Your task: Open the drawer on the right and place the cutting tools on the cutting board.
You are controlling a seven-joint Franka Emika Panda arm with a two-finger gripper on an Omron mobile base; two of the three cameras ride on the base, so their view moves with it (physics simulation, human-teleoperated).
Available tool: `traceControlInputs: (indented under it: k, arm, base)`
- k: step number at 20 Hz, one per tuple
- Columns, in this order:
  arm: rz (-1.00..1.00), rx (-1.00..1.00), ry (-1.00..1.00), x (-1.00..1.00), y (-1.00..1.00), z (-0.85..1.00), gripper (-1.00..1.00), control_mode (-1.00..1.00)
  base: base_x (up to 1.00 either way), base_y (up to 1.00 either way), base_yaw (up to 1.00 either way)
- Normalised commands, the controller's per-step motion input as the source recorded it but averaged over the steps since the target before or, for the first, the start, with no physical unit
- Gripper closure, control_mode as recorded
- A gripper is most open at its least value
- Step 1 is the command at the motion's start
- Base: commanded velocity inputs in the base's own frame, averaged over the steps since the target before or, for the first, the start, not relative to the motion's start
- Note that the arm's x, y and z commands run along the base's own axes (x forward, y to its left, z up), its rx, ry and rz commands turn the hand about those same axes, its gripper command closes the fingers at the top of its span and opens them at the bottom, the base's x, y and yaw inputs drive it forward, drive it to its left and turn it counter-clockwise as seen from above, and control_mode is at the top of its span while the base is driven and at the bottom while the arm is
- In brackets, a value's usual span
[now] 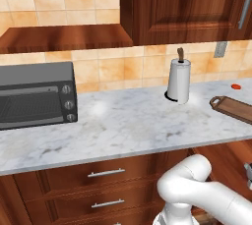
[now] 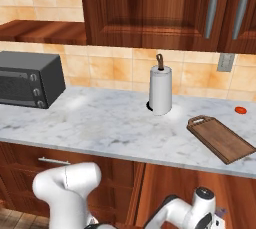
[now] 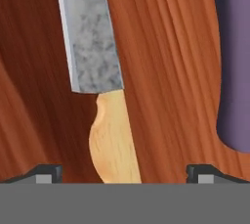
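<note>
We look straight down along our claw [image 3: 125, 173] into the drawer [image 3: 166, 61], whose reddish-brown wooden floor runs in streaks of grain under everything. Our two dark fingertips [image 3: 46, 173] sit far apart at the bottom of the hand view, so the claw is wide open and holds nothing. Between the tips lies a knife [image 3: 100, 86], one of the cutting tools: a mottled grey blade above and a pale tan wooden handle below it, the handle end reaching down to the space between our tips. We cannot tell whether the tips touch the handle or the drawer floor. To the right of the knife, apart from it, a dull purple rounded shape [image 3: 234, 61] runs along the edge of the view; we cannot tell what it is.

In the right base view, the cutting board [image 2: 220, 139] lies flat on the marble counter [image 2: 100, 123], to the right of the white paper-towel roll [image 2: 160, 92], its loop handle turned toward the roll. A small red thing [image 2: 240, 110] sits on the counter behind the board. A dark toaster oven [image 2: 27, 79] stands well to the left of the roll. Our white arm [image 2: 67, 188] bends down below the counter edge, in front of the lower cabinets.
</note>
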Motion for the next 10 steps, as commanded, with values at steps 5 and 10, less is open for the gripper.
traceControlInputs:
  k: [5,10]
  arm:
    - [0.00,0.02,-0.05,0.11,-0.04,0.43,-1.00,-1.00]
    - [0.00,0.00,0.05,0.70,0.00,0.08,-1.00,-1.00]
  base:
    - [0.00,0.00,0.00]
    - [0.00,0.00,0.00]
